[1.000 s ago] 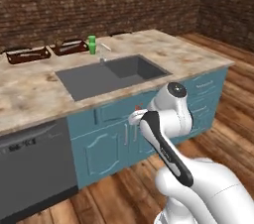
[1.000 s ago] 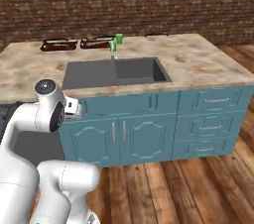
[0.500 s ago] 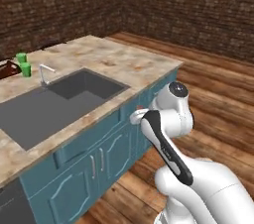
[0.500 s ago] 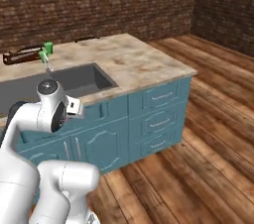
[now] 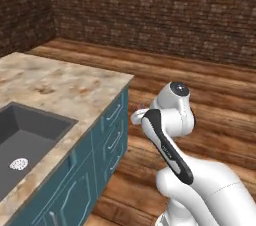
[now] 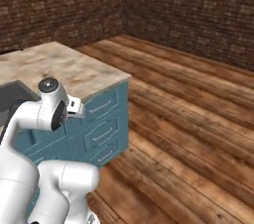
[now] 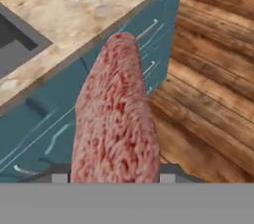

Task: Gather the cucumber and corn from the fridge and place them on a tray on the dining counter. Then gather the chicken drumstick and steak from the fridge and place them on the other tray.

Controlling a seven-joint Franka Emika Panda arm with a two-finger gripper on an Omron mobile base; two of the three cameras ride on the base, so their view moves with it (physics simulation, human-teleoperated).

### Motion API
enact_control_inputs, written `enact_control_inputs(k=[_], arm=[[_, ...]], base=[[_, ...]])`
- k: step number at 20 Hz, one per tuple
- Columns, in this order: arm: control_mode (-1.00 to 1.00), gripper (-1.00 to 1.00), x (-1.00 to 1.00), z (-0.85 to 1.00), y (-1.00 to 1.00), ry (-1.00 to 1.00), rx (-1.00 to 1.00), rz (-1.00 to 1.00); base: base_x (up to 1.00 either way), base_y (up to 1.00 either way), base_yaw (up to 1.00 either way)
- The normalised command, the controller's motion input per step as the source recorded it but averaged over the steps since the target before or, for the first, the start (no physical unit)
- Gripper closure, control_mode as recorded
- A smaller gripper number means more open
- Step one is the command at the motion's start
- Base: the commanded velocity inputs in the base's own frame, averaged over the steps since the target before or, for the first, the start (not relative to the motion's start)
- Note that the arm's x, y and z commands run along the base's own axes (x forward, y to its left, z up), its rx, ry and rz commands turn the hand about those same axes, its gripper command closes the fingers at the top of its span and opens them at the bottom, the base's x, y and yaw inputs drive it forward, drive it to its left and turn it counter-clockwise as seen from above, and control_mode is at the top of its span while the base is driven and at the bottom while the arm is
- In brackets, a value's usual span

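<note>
Gripper apparently clamps the unlabelled steak.

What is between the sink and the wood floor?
In the left base view, beige stone counter lies between the sink and the wood floor; below its edge, teal drawers drop down to the boards.

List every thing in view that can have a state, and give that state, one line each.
steak: held in the gripper, off any surface, sticking out over the cabinet front and floor.
gripper: shut on the steak.
sink: dry and bare, drain visible.
cabinet drawers: all shut.
cabinet doors: shut.
dining counter: bare stone top beside the sink.
</note>
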Motion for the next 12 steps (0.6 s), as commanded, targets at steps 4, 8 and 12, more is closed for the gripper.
enact_control_inputs(k=[4, 8, 12], arm=[[1.0, 1.0, 0.0, 0.0, 0.0, 0.0, 0.0, 0.0], [1.0, 1.0, 0.0, 0.0, 0.0, 0.0, 0.0, 0.0], [1.0, 1.0, 0.0, 0.0, 0.0, 0.0, 0.0, 0.0]], base=[[0.87, -0.38, -0.5], [1.0, -0.2, -0.45], [1.0, 0.04, -0.22]])
